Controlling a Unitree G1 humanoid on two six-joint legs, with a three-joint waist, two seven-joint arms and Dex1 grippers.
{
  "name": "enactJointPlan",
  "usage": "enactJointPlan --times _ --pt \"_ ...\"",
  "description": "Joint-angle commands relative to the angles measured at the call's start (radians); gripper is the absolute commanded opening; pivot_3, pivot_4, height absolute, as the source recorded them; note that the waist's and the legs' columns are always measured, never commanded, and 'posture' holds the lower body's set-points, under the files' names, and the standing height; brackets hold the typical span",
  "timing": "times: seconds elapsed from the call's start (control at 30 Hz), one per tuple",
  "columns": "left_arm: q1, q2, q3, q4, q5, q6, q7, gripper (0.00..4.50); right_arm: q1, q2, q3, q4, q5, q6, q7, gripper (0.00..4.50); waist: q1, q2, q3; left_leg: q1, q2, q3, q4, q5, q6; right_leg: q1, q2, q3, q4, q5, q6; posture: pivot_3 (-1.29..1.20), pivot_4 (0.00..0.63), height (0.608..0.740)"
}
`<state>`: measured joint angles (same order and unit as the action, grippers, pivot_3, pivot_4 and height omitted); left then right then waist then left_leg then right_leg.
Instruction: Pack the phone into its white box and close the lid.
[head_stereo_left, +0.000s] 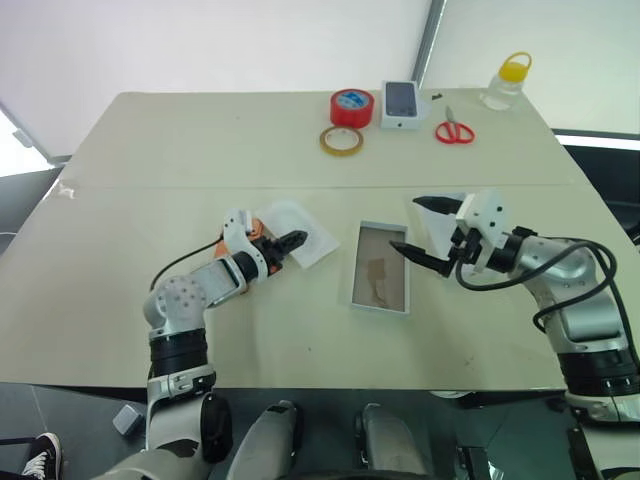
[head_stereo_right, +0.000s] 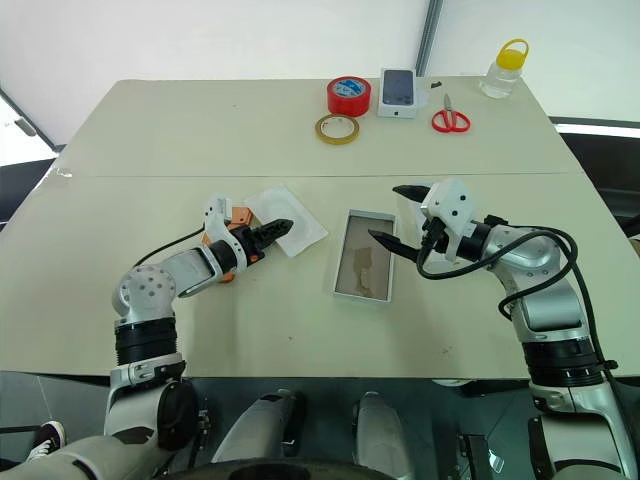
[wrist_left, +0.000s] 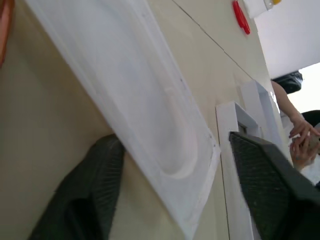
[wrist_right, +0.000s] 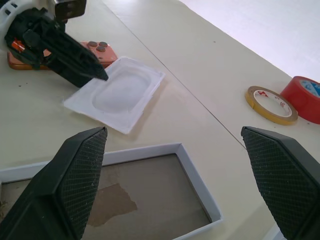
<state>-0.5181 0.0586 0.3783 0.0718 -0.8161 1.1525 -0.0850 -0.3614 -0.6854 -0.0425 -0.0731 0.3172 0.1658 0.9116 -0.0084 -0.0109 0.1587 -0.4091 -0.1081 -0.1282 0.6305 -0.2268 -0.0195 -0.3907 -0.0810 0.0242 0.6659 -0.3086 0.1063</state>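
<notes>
1. The white box (head_stereo_left: 380, 268) lies open at mid-desk (head_stereo_left: 200, 150), its brownish-grey bottom bare, nothing inside.
2. The phone (wrist_right: 97, 50) lies flat on the desk, camera lenses up, beside a thin white insert card (head_stereo_left: 297, 231).
3. The left hand (head_stereo_left: 297, 240) hovers at the card's edge, fingers parted around it, not clamped.
4. The right hand (head_stereo_left: 420, 228) is spread wide, grasping nothing, over the box's right side.

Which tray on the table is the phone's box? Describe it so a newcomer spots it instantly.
Start at the table's middle seam and come toward the robot: the white box lies just past the seam, between the two arms. It is a shallow white tray with a brownish-grey bottom, unlike the flat white insert card to its left.
</notes>
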Motion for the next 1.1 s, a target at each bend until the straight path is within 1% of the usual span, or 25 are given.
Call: enactJointPlan --times 0.03,0.07,0.37,0.43,0.57,0.7,0.73,0.8,0.83,0.93,1.1 --pt "0.005 -0.001 0.021 0.010 -0.014 0.011 0.017 1.03 0.003 -0.009 -0.024 -0.042 0.002 -0.016 -0.001 4.50 0.000 0.000 0.000 0.000 0.000 0.000 0.000 0.000 0.000 0.000 0.000 0.000 0.000 0.000 0.000 0.00 0.150 0.740" --pt "0.006 0.007 0.017 0.011 -0.012 0.011 0.012 0.62 0.003 -0.010 -0.025 -0.041 0.001 -0.017 -0.001 4.50 0.000 0.000 0.000 0.000 0.000 0.000 0.000 0.000 0.000 0.000 0.000 0.000 0.000 0.000 0.000 0.00 0.150 0.740" --pt "0.001 0.018 0.017 0.031 -0.011 0.000 0.017 0.62 -0.010 -0.011 -0.023 -0.034 0.000 -0.018 -0.002 4.50 -0.004 0.000 0.000 0.001 0.000 0.000 0.000 0.000 0.000 0.000 0.000 0.000 0.000 0.000 0.000 0.00 0.150 0.740" --pt "-0.001 0.008 0.031 0.031 -0.025 0.002 0.029 0.62 -0.010 -0.010 -0.021 -0.033 -0.004 -0.021 -0.003 4.50 -0.004 0.000 0.000 0.001 0.000 0.000 0.000 0.000 0.000 0.000 0.000 0.000 0.000 0.000 0.000 0.00 0.150 0.740" --pt "0.007 0.038 -0.008 0.034 0.007 0.009 0.018 0.62 -0.004 -0.009 -0.021 -0.041 -0.001 -0.018 -0.004 4.50 -0.004 0.000 0.000 0.001 0.000 0.000 0.000 0.000 0.000 0.000 0.000 0.000 0.000 0.000 0.000 0.00 0.150 0.740" --pt "0.010 0.064 -0.014 0.011 -0.001 0.016 0.006 0.62 -0.004 -0.008 -0.022 -0.038 -0.003 -0.022 -0.006 4.50 -0.006 0.000 0.000 0.001 0.000 0.000 0.000 0.000 0.000 0.000 0.001 0.000 0.001 0.000 0.000 0.00 0.150 0.740" --pt "0.009 0.069 0.009 -0.006 -0.033 0.028 -0.003 0.85 -0.004 -0.008 -0.022 -0.035 -0.006 -0.025 -0.007 4.50 -0.007 0.000 0.000 0.001 0.000 0.000 -0.001 0.000 0.000 0.000 0.001 0.000 0.001 0.000 0.000 0.00 0.150 0.740" --pt "0.004 0.091 0.021 -0.037 -0.046 0.046 0.003 1.45 0.000 -0.007 -0.022 -0.035 -0.005 -0.026 -0.007 4.50 -0.009 0.000 0.000 0.001 0.001 0.000 -0.001 0.000 0.000 -0.001 0.001 0.001 0.001 0.000 0.000 0.00 0.150 0.740" --pt "0.003 0.097 0.021 -0.043 -0.045 0.047 0.008 1.86 0.002 -0.007 -0.022 -0.035 -0.005 -0.027 -0.007 4.50 -0.008 0.000 0.000 0.000 0.001 0.000 -0.001 0.000 0.000 -0.001 0.001 0.001 0.001 0.000 0.000 0.00 0.150 0.740" --pt "0.009 0.099 -0.011 -0.044 -0.011 0.017 0.015 3.32 0.003 -0.005 -0.022 -0.034 -0.002 -0.027 -0.005 4.50 -0.004 0.000 0.000 0.000 0.001 0.000 0.000 0.000 0.000 -0.001 0.001 0.001 0.001 0.000 0.000 0.00 0.150 0.740" --pt "0.000 0.049 -0.060 0.008 0.033 -0.035 0.011 3.32 -0.011 0.006 -0.012 -0.034 -0.005 -0.028 -0.011 4.50 -0.001 0.000 0.000 0.001 0.000 0.000 -0.001 0.000 0.000 0.000 0.000 0.000 0.000 0.000 0.000 0.00 0.150 0.740"
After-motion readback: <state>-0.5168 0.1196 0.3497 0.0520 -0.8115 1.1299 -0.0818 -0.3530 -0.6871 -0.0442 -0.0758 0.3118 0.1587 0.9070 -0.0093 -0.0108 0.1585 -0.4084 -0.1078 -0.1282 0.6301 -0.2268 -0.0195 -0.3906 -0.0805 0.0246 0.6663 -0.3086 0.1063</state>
